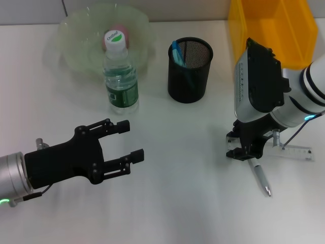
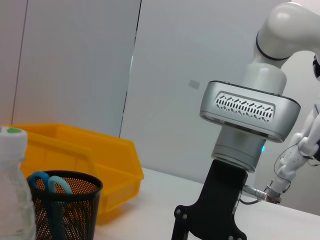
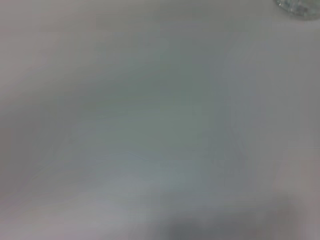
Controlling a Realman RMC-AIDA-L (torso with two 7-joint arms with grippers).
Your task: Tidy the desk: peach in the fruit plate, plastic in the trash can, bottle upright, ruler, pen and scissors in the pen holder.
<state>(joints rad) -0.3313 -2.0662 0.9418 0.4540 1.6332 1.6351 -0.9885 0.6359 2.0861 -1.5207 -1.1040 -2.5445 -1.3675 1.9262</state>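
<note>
The right gripper point(image 1: 247, 151) stands lowered, its fingertips apart, over the top end of a slim silver pen point(image 1: 259, 178) lying beside it and a clear ruler point(image 1: 294, 151), while the left gripper point(image 1: 133, 141) hovers spread far across the white desk point(image 1: 177, 203).

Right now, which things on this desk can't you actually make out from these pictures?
- Right claw: head view, its fingertips show apart, so it is partly open, but its grip on the pen or ruler is unclear.
- Peach: head view, mostly behind the bottle cap.
- Bin: inside cut off by the top edge.
- Right wrist view: only blur.
- Left claw: missing from the left wrist view.
</note>
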